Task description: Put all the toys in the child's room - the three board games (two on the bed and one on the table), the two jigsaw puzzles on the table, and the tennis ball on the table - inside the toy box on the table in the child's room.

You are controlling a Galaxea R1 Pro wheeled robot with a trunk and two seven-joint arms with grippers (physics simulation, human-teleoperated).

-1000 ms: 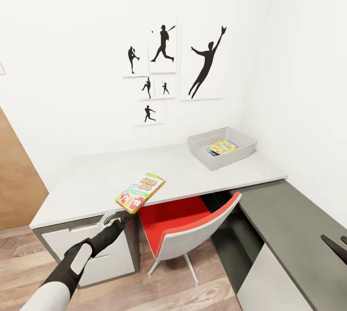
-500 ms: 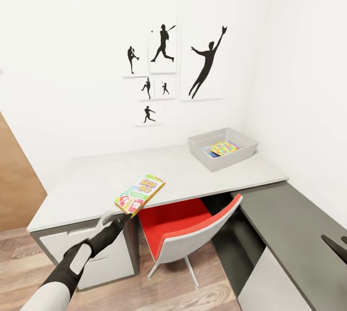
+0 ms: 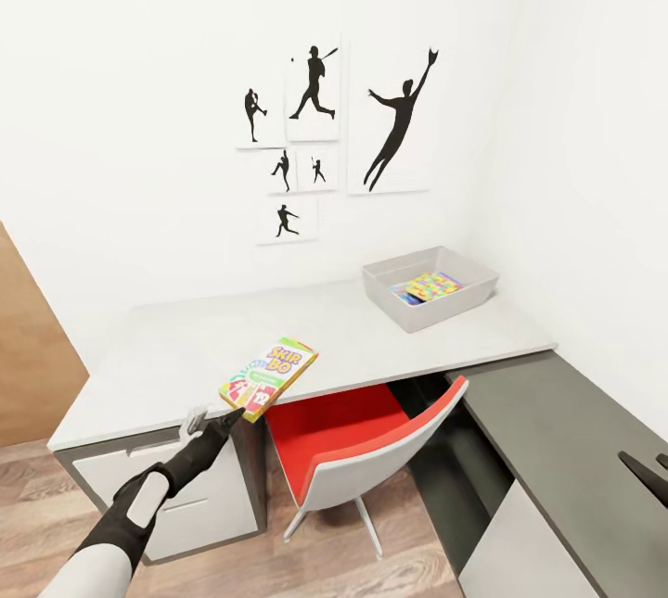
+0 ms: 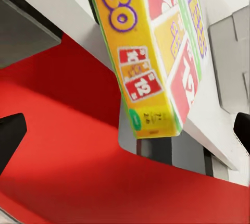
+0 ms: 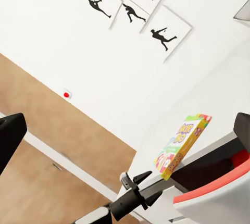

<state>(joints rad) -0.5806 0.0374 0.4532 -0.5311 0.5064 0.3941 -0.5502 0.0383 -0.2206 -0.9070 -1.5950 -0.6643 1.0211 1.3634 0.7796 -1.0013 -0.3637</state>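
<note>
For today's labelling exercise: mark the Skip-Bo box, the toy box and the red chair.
Skip-Bo box [image 3: 269,377]: head view, middle of its printed lid.
toy box [image 3: 436,311]: head view, near white wall.
red chair [image 3: 329,426]: head view, red seat surface.

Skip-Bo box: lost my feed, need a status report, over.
Left gripper shut on Skip-Bo box, held over table front edge. Toy box far right, holds multicoloured puzzle. Red chair below.

Skip-Bo box [image 3: 269,376] — yellow, green, red; chair [image 3: 371,445] — red seat, white shell
</note>
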